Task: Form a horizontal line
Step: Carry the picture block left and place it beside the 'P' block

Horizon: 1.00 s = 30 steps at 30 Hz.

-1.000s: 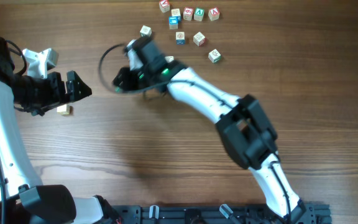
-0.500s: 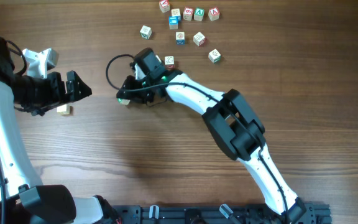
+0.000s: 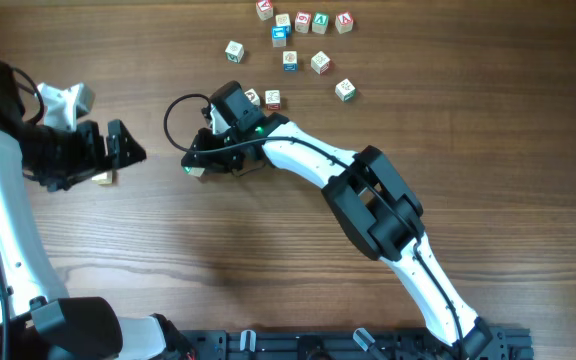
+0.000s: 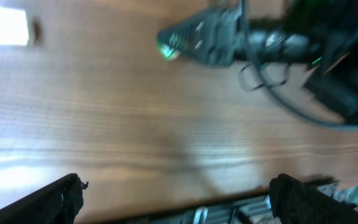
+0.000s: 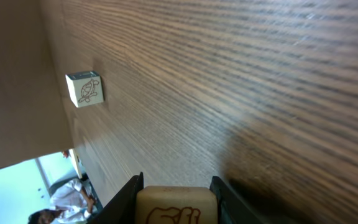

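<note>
My right gripper (image 3: 200,160) reaches far left over the table and is shut on a pale wooden cube (image 5: 176,208) with a red-brown drawing on its face, held low over the wood. A second pale cube (image 3: 101,178) lies alone on the table, just below my left gripper (image 3: 126,143). It also shows in the left wrist view (image 4: 9,26) and in the right wrist view (image 5: 85,89). My left gripper (image 4: 179,199) is open and empty. No touching row of three cubes shows in any view.
Several loose letter cubes with red, blue and green faces lie at the back, around one blue cube (image 3: 279,37). Two cubes (image 3: 263,98) sit side by side just behind the right wrist. The right arm (image 3: 368,195) crosses the table's middle.
My right gripper has swung down and to the left with the cube in it, towards the lone cube. The left arm has barely shifted.
</note>
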Tool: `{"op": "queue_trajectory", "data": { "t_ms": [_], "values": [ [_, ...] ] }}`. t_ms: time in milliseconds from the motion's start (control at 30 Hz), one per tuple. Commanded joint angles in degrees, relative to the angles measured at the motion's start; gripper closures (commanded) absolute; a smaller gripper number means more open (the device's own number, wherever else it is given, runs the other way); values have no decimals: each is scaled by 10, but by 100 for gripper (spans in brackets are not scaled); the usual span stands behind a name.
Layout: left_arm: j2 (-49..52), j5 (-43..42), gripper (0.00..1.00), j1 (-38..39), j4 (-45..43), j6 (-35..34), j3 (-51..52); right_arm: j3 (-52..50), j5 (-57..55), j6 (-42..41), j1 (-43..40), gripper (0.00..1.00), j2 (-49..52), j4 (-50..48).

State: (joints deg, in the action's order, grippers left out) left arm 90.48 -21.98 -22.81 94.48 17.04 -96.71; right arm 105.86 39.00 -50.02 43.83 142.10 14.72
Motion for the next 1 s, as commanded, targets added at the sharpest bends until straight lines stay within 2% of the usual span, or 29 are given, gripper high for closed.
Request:
{"op": "queue_trajectory", "data": {
  "t_ms": [0, 300, 400, 467, 533, 567, 600, 633, 700, 767, 967],
  "values": [
    [0, 83, 0, 2, 9, 5, -4, -5, 8, 9, 10, 80, 3, -13],
    [0, 123, 0, 2, 1, 5, -4, -5, -4, 33, 16, 77, 4, -1],
    [0, 26, 0, 2, 1, 5, -4, -5, -4, 34, 16, 77, 4, -4],
    [0, -32, 0, 2, -34, 2, -4, -5, -4, 35, 16, 77, 4, -7],
    [0, -65, 0, 2, -64, 2, -4, -5, -3, 34, 17, 77, 4, -7],
    [0, -55, 0, 0, -79, -3, -4, -5, -3, 34, 19, 77, 4, -8],
    [0, -38, 0, -4, -89, -23, -4, -5, -3, 34, 21, 77, 4, -8],
    [1, 33, 0, -25, -113, -113, -4, -5, -3, 33, 28, 77, 4, -8],
    [3, 100, 0, -62, -130, -190, -4, -5, 1, 34, 35, 77, 4, -16],
    [6, 94, 0, -106, -144, -210, -2, -5, -2, 34, 45, 77, 4, -35],
    [14, 50, 0, -202, -198, -209, 47, -5, -23, 34, 64, 76, 4, -82]
  ]
}}
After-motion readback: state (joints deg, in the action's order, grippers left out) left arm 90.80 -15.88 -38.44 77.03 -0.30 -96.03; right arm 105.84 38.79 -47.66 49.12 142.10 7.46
